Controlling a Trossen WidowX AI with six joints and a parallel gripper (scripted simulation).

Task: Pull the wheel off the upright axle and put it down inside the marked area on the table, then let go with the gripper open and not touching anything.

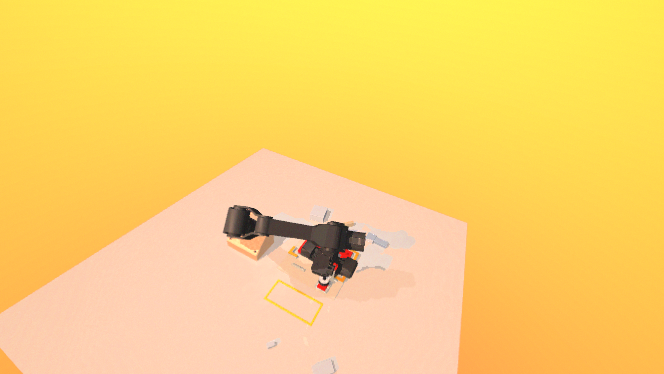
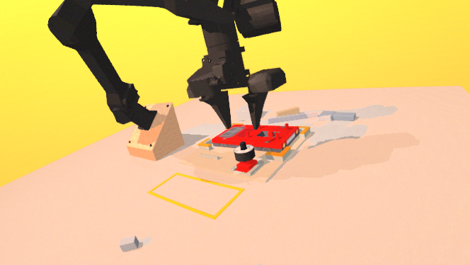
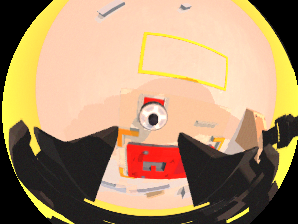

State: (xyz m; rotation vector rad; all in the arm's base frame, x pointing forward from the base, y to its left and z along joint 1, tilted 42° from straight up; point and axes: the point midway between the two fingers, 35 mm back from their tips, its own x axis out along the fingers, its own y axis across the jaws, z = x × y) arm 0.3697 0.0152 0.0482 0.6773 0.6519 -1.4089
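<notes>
Clock directions are read in each view, twelve at the top.

Wheel [image 1: 324, 284] [image 2: 244, 156] [image 3: 145, 114] on the upright axle [image 2: 243, 144] [image 3: 153, 119], the axle's dark end showing through the hub. Red block [image 1: 322, 288] [image 2: 245, 166] beneath. From overhead the gripper crowds the wheel; its outline there is hard to read.

Gripper [image 1: 328, 261] [image 2: 242, 127] [image 3: 148, 133]: parted, nothing between the fingers. Exterior: tips at twelve o'clock from the wheel, apart from it, in front of or over the red chassis [image 1: 345, 254] [image 2: 258, 144] [image 3: 137, 155]. Whether they touch the chassis, cannot tell. Top view: tips lost under the arm's own bulk. Chassis largely covered there too; in the wrist view one finger cuts across its three o'clock end.

Marked area [image 1: 300, 292] [image 2: 181, 205] [image 3: 142, 52], yellow outline, wheel outside it. Lies toward eight from the wheel in the top view, between seven and eight in the exterior, one in the wrist.

Wooden base [image 1: 247, 247] [image 2: 170, 134] [image 3: 247, 132] toward ten from the wheel, exterior; the arm masks part. Upper arm cropped by that frame's top edge. Small grey block [image 1: 272, 343] [image 2: 129, 244] [image 3: 185, 7] toward eight from the outline, exterior; shape blurred in the wrist view.
</notes>
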